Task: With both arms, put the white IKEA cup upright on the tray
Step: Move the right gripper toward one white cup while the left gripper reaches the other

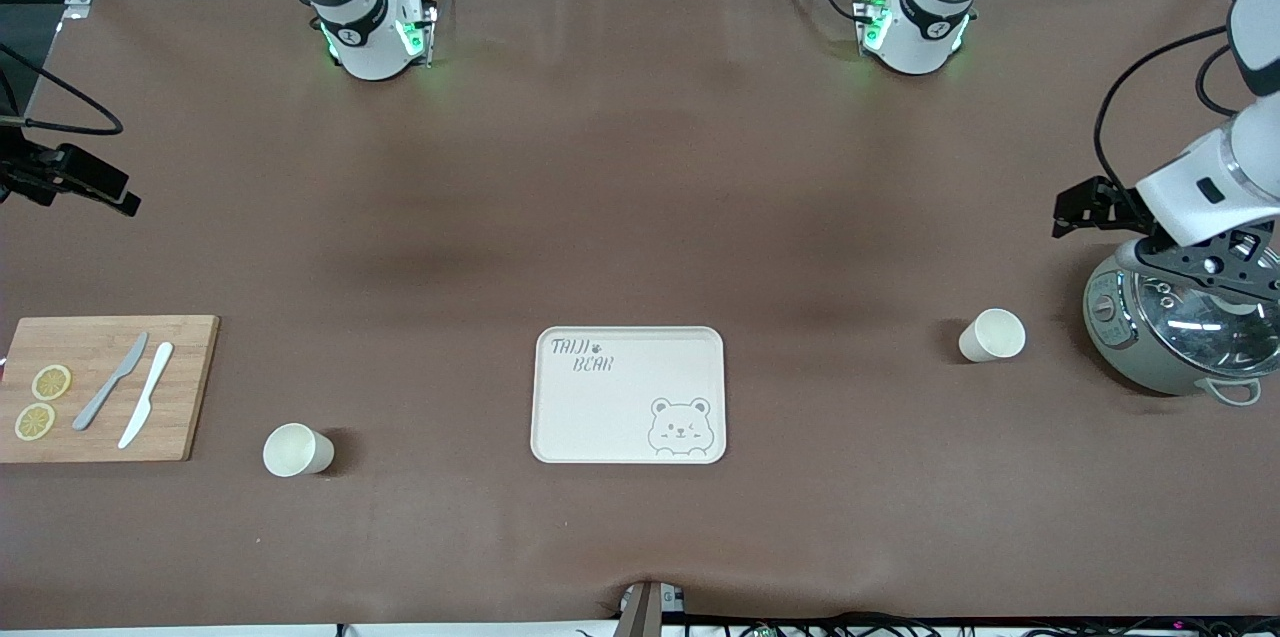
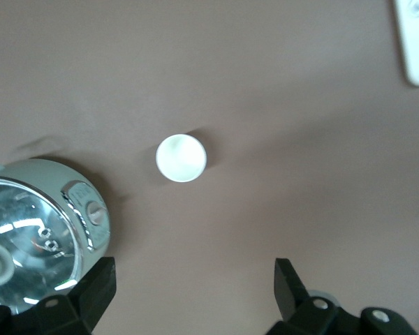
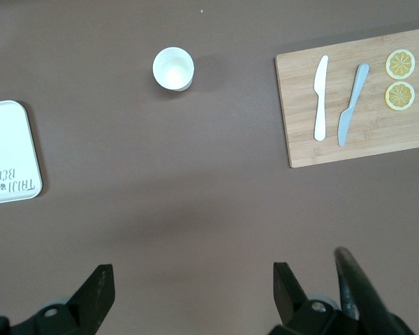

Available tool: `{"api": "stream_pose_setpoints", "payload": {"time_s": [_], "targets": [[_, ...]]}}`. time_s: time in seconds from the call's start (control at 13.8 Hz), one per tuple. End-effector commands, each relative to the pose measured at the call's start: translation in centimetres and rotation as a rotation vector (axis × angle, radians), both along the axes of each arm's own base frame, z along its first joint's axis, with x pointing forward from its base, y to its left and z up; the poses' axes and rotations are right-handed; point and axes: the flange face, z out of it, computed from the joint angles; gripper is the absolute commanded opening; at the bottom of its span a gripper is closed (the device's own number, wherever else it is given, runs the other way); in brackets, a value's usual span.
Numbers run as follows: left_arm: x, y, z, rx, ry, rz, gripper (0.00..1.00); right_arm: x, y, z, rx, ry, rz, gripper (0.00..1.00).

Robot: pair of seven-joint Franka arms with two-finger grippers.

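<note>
On table: two cups (image 1: 993,335) (image 1: 296,450) flank tray (image 1: 628,395); both fingers (image 2: 98,293) (image 3: 98,296) released, well apart.

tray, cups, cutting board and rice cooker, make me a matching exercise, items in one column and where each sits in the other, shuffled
Items
1. tray
2. cutting board
3. rice cooker
4. white knife

Places
A. on the wooden board, beside the grey knife
B. at the left arm's end of the table, under the left claw
C. mid-table, between the two cups
D. at the right arm's end of the table, holding two lemon slices

Pairs: 1-C, 2-D, 3-B, 4-A

The right claw is open over bare table.
</note>
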Motion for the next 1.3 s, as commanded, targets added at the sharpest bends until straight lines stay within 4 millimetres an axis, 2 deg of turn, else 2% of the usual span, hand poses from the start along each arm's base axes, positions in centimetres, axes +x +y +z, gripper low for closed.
{"api": "stream_pose_setpoints", "payload": {"time_s": [0.0,0.14,0.22,0.36,0.51,0.87,1.01,1.23], "targets": [[-2.1,3.8,-3.4,-0.03,-0.031,-0.035,1.0,0.5,-0.1,-0.8,0.001,0.021,0.011,1.0],[-1.8,4.9,-6.1,-0.061,-0.062,-0.04,1.0,1.0,0.6,-1.4,0.0,0.024,0.023,1.0],[-1.6,5.9,-8.0,-0.063,-0.073,-0.033,1.0,1.5,1.0,-2.3,0.001,0.036,0.028,1.0],[-1.8,7.0,-12.3,-0.057,-0.109,-0.024,1.0,3.1,1.6,-5.1,0.039,0.066,0.028,1.0],[-2.0,7.3,-16.0,-0.056,-0.145,-0.01,1.0,5.2,2.8,-7.4,0.068,0.031,0.028,1.0],[-0.3,6.9,-21.1,-0.075,-0.189,0.009,1.0,9.9,5.2,-14.8,0.055,-0.018,0.053,1.0],[0.5,6.0,-22.8,-0.079,-0.222,0.0,1.0,11.5,5.7,-18.0,0.046,-0.036,0.061,1.0],[1.7,4.5,-24.5,-0.115,-0.254,0.011,1.0,14.4,6.4,-21.3,0.034,-0.071,0.071,1.0]]}}
